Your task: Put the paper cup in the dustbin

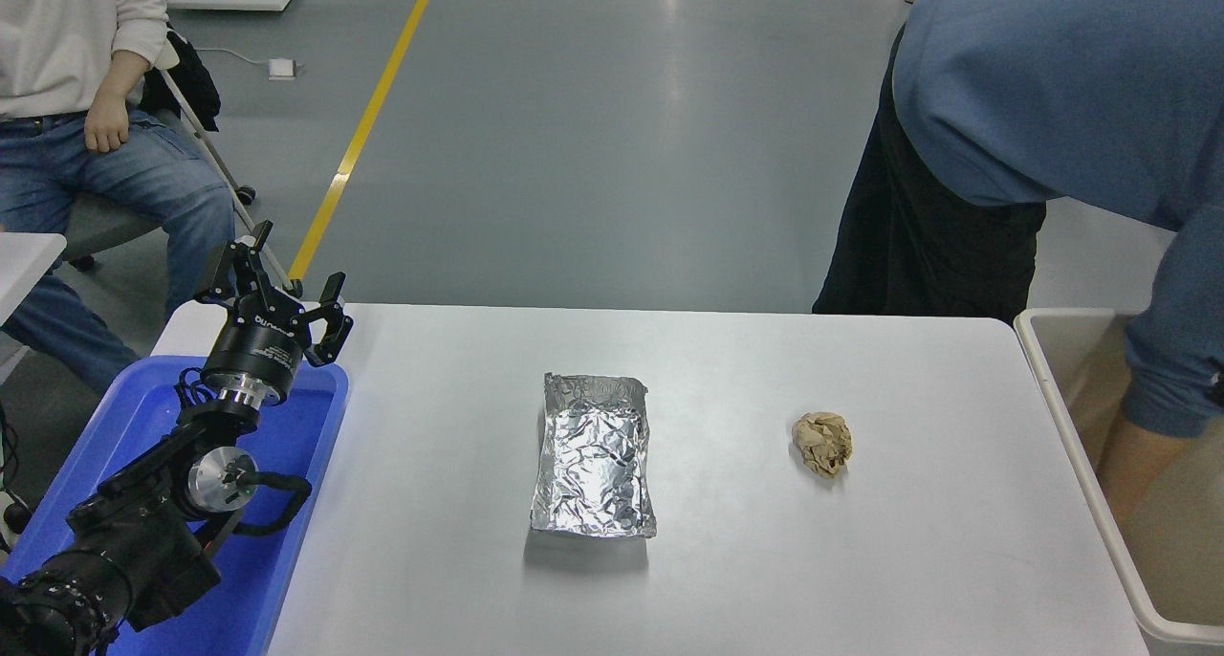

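The paper cup is not in view on the table. The beige dustbin [1061, 388] stands at the right edge of the table, its inside mostly hidden by a person's arm reaching down into it. My left gripper [277, 288] is open and empty, parked above the far end of the blue tray at the lower left. My right arm is out of view.
A silver foil tray [595, 455] lies at the table's middle and a crumpled brown paper ball [822, 444] to its right. A blue plastic tray [143, 407] sits at the left edge. A person in a blue top [1052, 92] bends over the dustbin. Another person [86, 111] sits at far left.
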Motion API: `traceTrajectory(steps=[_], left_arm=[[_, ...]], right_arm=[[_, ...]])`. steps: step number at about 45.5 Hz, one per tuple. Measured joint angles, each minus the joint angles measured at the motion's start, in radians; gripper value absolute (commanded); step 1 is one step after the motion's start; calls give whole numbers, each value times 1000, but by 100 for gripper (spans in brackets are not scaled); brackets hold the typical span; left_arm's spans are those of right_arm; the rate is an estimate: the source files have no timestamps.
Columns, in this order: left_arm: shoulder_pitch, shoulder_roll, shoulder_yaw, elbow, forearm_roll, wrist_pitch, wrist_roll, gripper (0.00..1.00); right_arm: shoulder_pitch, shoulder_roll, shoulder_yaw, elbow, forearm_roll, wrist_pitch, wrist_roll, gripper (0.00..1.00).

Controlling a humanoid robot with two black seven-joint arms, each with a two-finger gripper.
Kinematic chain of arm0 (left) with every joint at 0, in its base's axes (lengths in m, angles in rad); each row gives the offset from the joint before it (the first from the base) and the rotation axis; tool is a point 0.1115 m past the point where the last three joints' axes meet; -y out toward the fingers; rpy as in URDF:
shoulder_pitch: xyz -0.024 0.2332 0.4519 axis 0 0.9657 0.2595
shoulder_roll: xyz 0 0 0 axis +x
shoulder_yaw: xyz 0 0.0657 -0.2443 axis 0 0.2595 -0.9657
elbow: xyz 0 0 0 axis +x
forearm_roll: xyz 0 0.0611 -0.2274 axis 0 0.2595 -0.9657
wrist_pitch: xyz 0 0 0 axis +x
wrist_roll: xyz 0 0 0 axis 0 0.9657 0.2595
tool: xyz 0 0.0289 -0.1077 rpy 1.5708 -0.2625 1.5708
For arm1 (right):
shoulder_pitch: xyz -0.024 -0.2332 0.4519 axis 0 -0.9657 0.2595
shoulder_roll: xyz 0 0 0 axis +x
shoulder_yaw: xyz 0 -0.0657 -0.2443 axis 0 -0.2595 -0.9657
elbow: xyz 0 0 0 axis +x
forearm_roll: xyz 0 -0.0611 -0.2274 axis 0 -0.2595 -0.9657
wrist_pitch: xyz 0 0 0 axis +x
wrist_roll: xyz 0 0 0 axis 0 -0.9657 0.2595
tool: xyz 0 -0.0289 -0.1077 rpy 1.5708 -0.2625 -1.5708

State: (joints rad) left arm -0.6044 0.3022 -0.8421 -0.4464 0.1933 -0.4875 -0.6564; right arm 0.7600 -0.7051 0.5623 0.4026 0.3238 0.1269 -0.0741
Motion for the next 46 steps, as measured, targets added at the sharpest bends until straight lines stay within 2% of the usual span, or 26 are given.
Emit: traceTrajectory(steps=[26,33,46], left_arm=[[0,1,0,0,0,0,-1,100],[0,1,0,0,0,0,-1,100],[1,2,0,0,0,0,-1,100]], right_arm=[[1,1,93,430,-65,4,19,100],[6,76,110,504,-116,4,30,100],[27,250,114,482,-273,4,99,100]])
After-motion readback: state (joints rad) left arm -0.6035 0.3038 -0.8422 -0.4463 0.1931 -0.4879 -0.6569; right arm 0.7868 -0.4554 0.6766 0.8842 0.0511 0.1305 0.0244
